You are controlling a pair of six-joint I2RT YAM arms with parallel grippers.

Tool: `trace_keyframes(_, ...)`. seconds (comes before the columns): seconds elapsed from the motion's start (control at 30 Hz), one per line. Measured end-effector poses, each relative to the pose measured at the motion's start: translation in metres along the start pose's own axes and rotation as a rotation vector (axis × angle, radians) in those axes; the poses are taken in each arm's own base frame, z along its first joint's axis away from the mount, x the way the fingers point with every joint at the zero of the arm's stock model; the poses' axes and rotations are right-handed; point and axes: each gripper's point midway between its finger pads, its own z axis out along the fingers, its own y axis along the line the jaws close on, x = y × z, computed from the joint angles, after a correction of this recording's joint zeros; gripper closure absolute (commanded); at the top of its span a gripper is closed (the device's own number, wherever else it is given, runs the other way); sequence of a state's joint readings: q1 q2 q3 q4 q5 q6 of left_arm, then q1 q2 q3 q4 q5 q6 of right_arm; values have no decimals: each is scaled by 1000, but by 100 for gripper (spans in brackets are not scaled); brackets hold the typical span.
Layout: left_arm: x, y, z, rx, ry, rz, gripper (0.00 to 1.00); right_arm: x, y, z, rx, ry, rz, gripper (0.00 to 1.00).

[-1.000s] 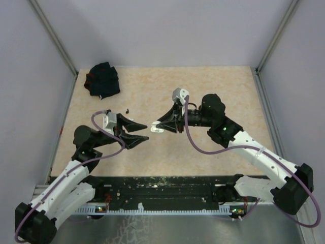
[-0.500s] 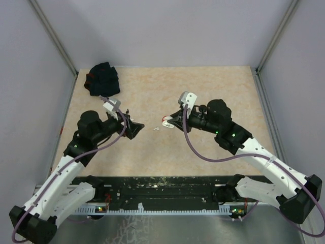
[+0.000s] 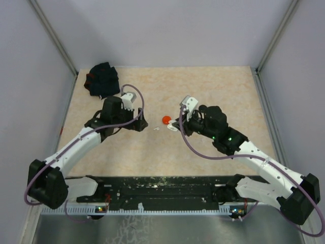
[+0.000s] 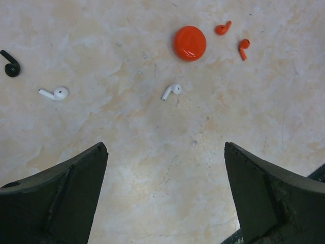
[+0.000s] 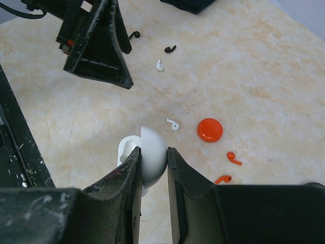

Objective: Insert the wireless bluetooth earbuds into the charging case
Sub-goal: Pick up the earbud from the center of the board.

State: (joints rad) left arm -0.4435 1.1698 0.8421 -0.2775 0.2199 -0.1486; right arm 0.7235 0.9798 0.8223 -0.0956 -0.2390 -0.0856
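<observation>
My right gripper (image 5: 153, 150) is shut on the white charging case (image 5: 151, 145), which is hinged open and held well above the table. My left gripper (image 4: 165, 147) stands wide open with nothing between its fingers, a little to the left (image 3: 142, 123) of the case. Loose earbuds lie on the table. One white earbud (image 4: 171, 90) lies ahead of the left gripper and another (image 4: 55, 93) further left. A black earbud (image 4: 10, 66) sits at the left edge. Two red earbuds (image 4: 222, 28) (image 4: 244, 48) lie beside a red disc (image 4: 189, 43).
A black fabric bundle (image 3: 103, 80) lies at the table's back left corner. A second black earbud (image 5: 133, 35) lies behind the left gripper's fingers (image 5: 101, 51). Grey walls close in the table on three sides, and the black base rail (image 3: 162, 190) runs along the near edge.
The left gripper opened wide and swung toward the back while its arm moved right. The right gripper sank toward the table with the case, uncovering the red disc. A white earbud now lies between the grippers.
</observation>
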Motion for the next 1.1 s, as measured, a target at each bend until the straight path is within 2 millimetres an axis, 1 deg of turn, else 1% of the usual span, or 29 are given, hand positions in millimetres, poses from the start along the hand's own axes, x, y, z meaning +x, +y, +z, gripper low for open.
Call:
trace_keyframes(0.13,1,20,29,-91,72,-31,0,7,-2,1,21,13,26,95)
trace_keyframes(0.2,-2,32,43,-141,103,-36,2,10,-3,1,29,18,35,95)
trace_keyframes(0.33,0,58,67,-205,173,-39,8,15,-4,2,36,25,49,96)
trace_keyframes(0.5,9,101,87,-260,268,-64,12,15,-4,2,39,24,51,96)
trace_keyframes(0.6,18,123,99,-275,335,-90,13,15,-4,2,38,22,53,96)
trace_keyframes(0.63,19,127,99,-282,338,-96,14,15,-4,3,38,22,56,96)
trace_keyframes(0.7,23,130,103,-274,367,-106,14,15,-4,3,35,22,58,96)
trace_keyframes(0.77,24,128,108,-249,377,-106,14,15,-3,3,33,23,60,96)
trace_keyframes(0.93,19,117,112,-190,372,-94,14,18,-2,6,26,33,68,96)
trace_keyframes(1.1,17,115,118,-164,374,-87,14,21,-1,8,21,43,73,96)
